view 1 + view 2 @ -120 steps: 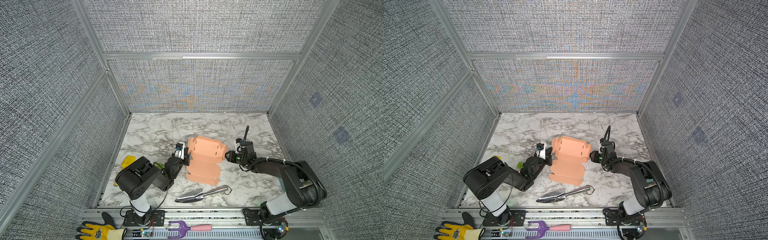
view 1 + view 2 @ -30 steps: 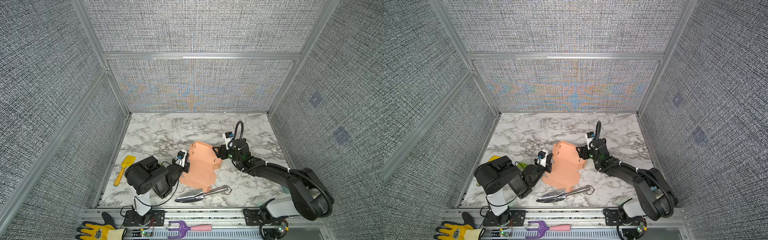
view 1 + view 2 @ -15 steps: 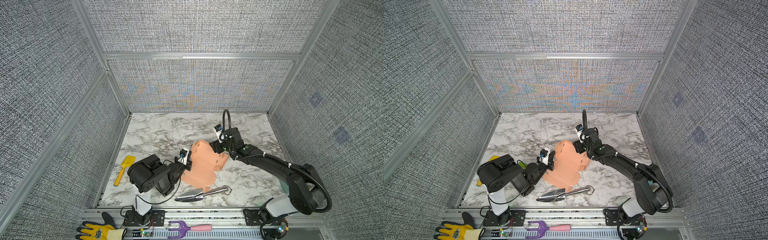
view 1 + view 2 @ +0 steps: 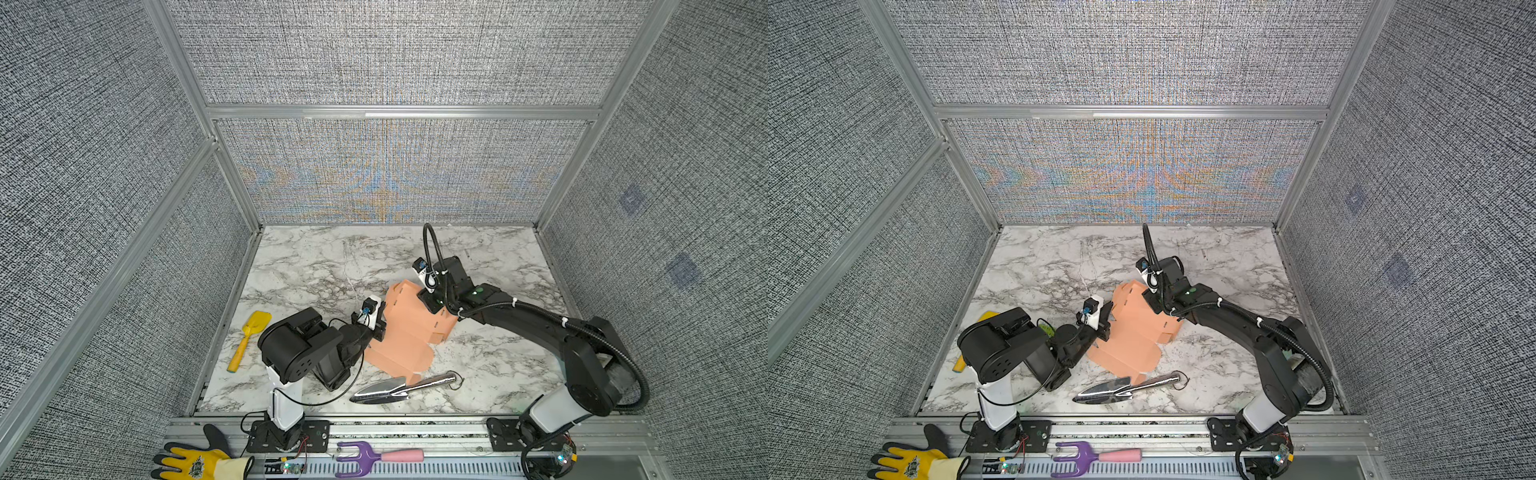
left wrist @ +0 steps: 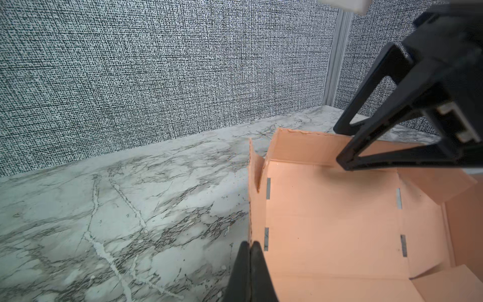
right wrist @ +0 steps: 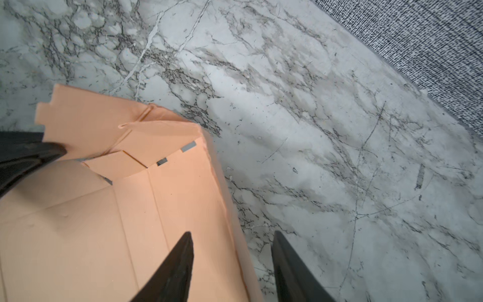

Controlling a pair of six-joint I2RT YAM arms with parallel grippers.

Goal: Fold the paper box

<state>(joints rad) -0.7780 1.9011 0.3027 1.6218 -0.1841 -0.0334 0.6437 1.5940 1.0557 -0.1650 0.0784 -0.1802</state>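
Grey cloth walls (image 4: 374,62) stand around a marble table (image 4: 316,266). The paper box (image 4: 409,332) sits in the middle of the table, between my two arms. It is half made, with some sides up and some flaps flat. My left gripper (image 5: 250,272) is pressed together, pinching the box's left wall. My right gripper (image 6: 232,235) is spread at the far right wall, one finger inside and one outside. I think I am standing the walls up. Next I should squeeze that wall gently and fold it along its crease. A silver trowel (image 4: 401,386) lies just beside the box's near corner. A yellow shovel (image 4: 249,336) lies well apart on the left.
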